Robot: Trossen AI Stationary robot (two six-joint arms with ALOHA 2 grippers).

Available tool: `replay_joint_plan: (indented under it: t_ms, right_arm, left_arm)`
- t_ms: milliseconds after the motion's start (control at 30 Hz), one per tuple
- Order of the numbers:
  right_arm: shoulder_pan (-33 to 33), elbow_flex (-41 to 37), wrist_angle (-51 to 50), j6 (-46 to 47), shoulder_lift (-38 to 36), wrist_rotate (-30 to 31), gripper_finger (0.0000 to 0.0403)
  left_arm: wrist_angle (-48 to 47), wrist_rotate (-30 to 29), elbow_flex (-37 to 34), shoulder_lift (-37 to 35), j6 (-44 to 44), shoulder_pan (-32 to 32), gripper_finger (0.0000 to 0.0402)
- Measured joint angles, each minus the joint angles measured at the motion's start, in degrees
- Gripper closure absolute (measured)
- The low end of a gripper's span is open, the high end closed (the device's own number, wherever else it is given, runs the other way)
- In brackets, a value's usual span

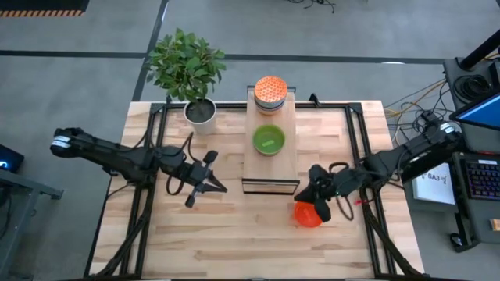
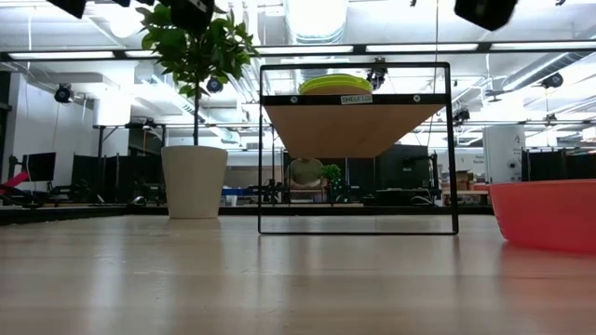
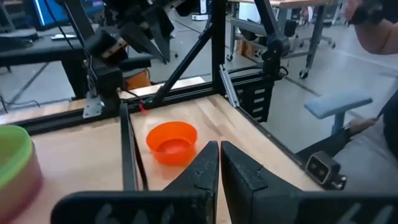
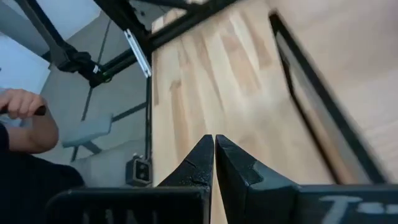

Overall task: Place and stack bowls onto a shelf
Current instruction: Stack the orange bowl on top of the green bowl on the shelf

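Right end effector [image 1: 319, 204] hangs well above the tabletop [image 1: 234, 242], fingers pressed together w/ nothing between them, per its own wrist view, and the orange-red bowl [image 1: 307, 215] sits on the wood just beside and below it in the high view, apparently untouched. Judging by that, the bowl is next in line for the shelf [image 1: 271, 160], which stands just beyond this end effector toward the table's middle; closed fingers would need to spread before any grasp, so this looks like a pause or approach, not a pick. Left end effector [image 1: 205, 186] waits on the far side of the shelf from the right one, fingers likewise closed and empty; its wrist view looks across at the orange-red bowl under the other arm. On the shelf, a green bowl [image 1: 269, 140] lies mid-board and an orange patterned stack [image 1: 270, 91] sits at the far end, near the potted plant [image 1: 187, 66]; prob. grouped that way to leave the near end free for more. Low view shows the shelf raised on its thin frame, so the bowl must be lifted clear of the edge. A person's hand [image 4: 22, 102] shows off-table in the right wrist view.
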Motion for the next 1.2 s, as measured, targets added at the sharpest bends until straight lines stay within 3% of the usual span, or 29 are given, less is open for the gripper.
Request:
replay_joint_plan:
  t_ms: [367, 533, 633, 767, 867, 1033, 1200]
  right_arm:
    - [4.5, 0.0, 0.0, 19.4, 7.1, -4.6, 0.0394]
    - [7.0, 3.8, -0.7, 21.5, 12.0, -7.1, 0.0394]
    - [7.1, 9.6, -9.7, 21.1, 15.7, -7.1, 0.0394]
    - [7.0, 18.3, -32.4, 25.7, 22.7, -7.0, 0.0394]
    - [7.0, 23.7, -43.3, 26.5, 28.5, -7.0, 0.0394]
    - [7.0, 27.7, -46.4, 24.6, 36.7, -12.1, 0.0378]
    - [6.1, 30.0, -46.4, 22.1, 43.4, -16.3, 0.0315]
  left_arm:
    - [0.0, 0.0, -1.4, -0.6, -2.7, -0.1, 0.0402]
    - [0.1, 0.0, -1.3, -0.6, -3.8, -0.2, 0.0402]
    - [0.3, 0.0, -1.3, -0.5, -3.8, -0.2, 0.0402]
    - [0.4, 0.0, -1.3, -0.4, -4.1, -0.2, 0.0402]
    - [0.3, 0.0, -1.3, -0.3, -4.2, -0.3, 0.0402]
    - [0.4, 0.0, -1.3, -0.1, -4.2, -0.3, 0.0402]
    - [0.5, -0.1, -1.3, 0.1, -4.2, -0.3, 0.0402]
